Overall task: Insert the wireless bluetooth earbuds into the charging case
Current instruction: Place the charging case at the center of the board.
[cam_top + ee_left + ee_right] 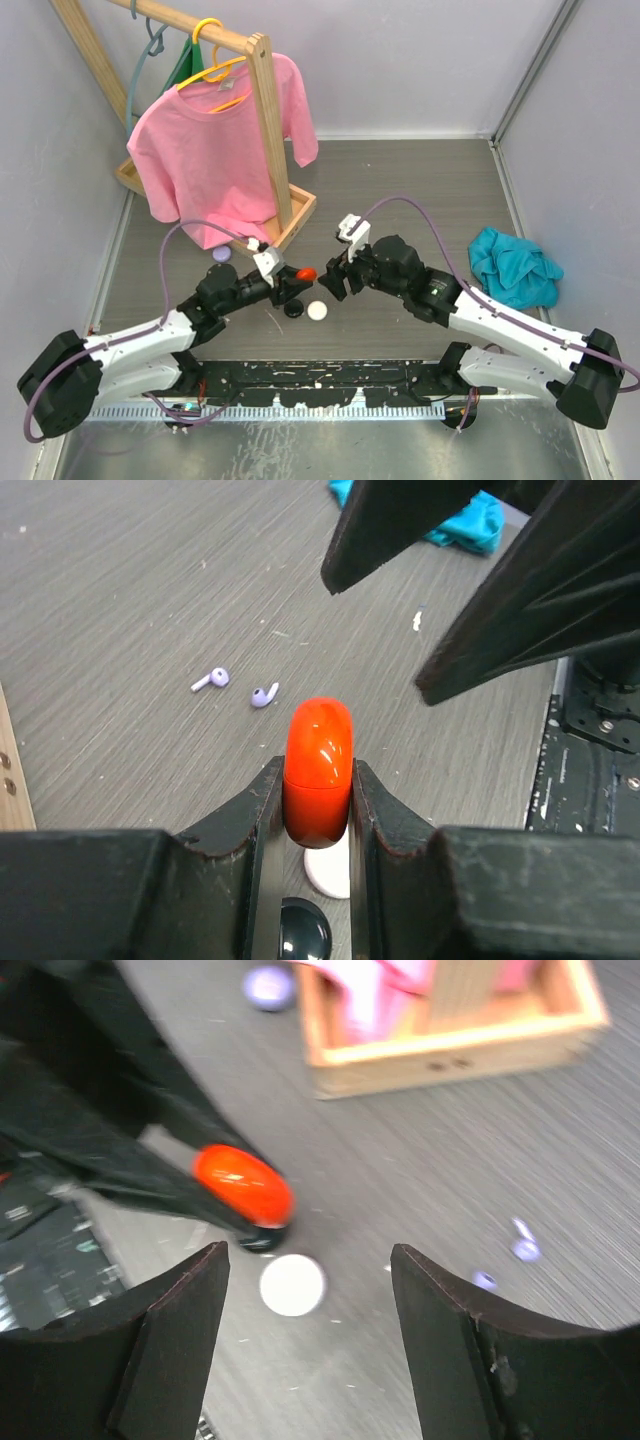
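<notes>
My left gripper [300, 275] [318, 780] is shut on a closed orange-red charging case [305, 272] [319, 760] [243, 1182], held a little above the table. Under it lie a white round case [317, 310] [330, 872] [292, 1284] and a black round case [293, 310] [300, 930]. My right gripper [335, 275] [310, 1260] stands open just right of the orange-red case, facing it, with nothing between its fingers. Two purple earbuds [211, 679] [264, 694] [522, 1245] lie loose on the table beyond the cases.
A wooden rack base [290, 225] [455, 1045] with a pink shirt [210, 150] stands at the back left. A purple round case [221, 255] [267, 985] lies beside it. A teal cloth [513, 265] is bunched at the right.
</notes>
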Controlling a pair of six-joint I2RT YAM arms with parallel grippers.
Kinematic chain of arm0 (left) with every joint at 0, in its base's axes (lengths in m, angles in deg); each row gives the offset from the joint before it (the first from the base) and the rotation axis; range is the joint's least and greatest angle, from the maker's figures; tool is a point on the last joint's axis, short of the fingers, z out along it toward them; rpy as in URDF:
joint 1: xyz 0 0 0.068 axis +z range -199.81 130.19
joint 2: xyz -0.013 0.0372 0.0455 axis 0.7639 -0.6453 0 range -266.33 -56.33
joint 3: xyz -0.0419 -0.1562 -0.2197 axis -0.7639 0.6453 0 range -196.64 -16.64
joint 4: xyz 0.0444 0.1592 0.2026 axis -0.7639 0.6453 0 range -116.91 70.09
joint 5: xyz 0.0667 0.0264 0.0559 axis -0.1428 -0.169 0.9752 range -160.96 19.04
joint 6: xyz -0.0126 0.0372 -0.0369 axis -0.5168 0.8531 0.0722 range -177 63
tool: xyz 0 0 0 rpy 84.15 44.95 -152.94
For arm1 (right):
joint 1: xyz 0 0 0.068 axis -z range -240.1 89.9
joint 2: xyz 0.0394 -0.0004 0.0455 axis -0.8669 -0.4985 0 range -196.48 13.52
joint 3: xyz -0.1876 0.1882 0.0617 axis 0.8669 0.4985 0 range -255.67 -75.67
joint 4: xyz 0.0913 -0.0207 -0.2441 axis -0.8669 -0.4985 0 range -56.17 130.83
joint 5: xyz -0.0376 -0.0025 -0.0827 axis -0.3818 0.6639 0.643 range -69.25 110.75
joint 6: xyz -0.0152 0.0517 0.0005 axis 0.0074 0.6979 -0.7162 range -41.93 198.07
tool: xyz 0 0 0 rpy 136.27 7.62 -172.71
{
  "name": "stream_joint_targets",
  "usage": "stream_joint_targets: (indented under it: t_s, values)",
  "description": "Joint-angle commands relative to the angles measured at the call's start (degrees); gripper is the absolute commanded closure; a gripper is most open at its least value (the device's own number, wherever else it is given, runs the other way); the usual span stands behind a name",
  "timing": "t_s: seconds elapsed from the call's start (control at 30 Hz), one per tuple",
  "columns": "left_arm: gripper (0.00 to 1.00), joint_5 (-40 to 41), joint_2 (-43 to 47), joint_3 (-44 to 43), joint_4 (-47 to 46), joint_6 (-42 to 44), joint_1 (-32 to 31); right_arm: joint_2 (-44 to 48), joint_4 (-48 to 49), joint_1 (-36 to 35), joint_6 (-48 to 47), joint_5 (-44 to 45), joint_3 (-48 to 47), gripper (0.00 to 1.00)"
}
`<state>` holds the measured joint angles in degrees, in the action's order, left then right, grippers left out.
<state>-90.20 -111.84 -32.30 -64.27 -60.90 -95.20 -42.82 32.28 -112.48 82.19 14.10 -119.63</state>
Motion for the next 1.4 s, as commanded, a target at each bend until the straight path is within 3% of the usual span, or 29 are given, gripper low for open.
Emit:
stream_joint_targets:
  t_s: [0.0,0.27,0.73,1.03,1.1,1.27,1.37]
  values:
    - [0.98,5.16,-4.71,-6.80,6.09,-2.99,0.16,0.80,7.64,-0.02,3.78,24.26,5.17,0.29]
    - [0.98,10.26,-21.11,-22.38,26.68,-17.04,0.14,1.25,18.35,0.00,5.59,42.47,16.76,0.27]
    - [0.88,10.29,-36.93,-28.98,34.44,-35.46,0.79,4.88,18.46,0.00,6.84,44.97,19.82,0.26]
    - [0.63,13.55,-34.77,-29.28,39.08,-36.00,1.12,3.80,17.89,0.00,6.85,44.29,19.28,0.26]
    - [0.53,14.95,-33.40,-29.64,41.51,-35.31,1.30,3.69,17.83,0.00,6.83,44.27,19.22,0.26]
    - [0.39,19.37,-27.04,-29.26,46.70,-33.62,1.62,3.58,17.70,0.00,6.79,43.82,19.18,0.26]
    - [0.35,22.06,-22.65,-28.67,50.61,-32.77,2.27,3.06,17.33,0.00,6.74,43.66,19.01,0.26]
